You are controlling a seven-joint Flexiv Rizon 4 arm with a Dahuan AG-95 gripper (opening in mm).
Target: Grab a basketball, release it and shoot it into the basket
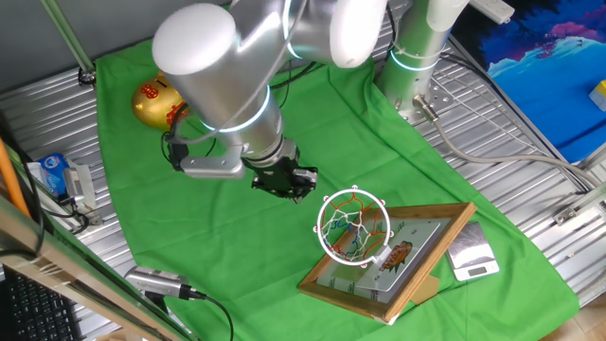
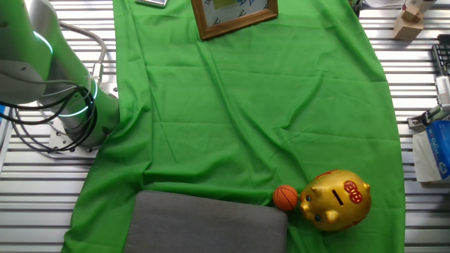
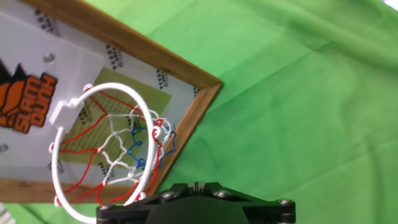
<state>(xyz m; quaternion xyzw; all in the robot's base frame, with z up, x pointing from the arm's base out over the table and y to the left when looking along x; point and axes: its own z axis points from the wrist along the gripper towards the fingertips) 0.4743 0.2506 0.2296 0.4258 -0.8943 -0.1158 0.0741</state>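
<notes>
I find the wood-framed backboard with white-ringed, red-and-white netted basket [image 1: 353,227] just beside my black two-finger gripper [image 1: 295,186]; I cannot tell its jaw width. The tiny orange dark-lined basketball [image 2: 285,197] sits touching the gold piggy bank [image 2: 336,199], well apart from the basket. Risk: fingers striking the bank, rolling the ball away.

We record a ribbed metal table [image 1: 530,142] covered over most of its width by a green cloth [image 2: 246,105]. On the cloth the gold piggy bank [image 2: 335,199] serves as our landmark: the basketball [image 2: 285,197] lies just beside it, apparently touching. The basket [image 1: 353,225] on its wooden-framed backboard [image 1: 393,265] sits well apart from the piggy bank, at the cloth's opposite end. A grey pad [image 2: 207,223] lies near the piggy bank, beyond the ball.
</notes>
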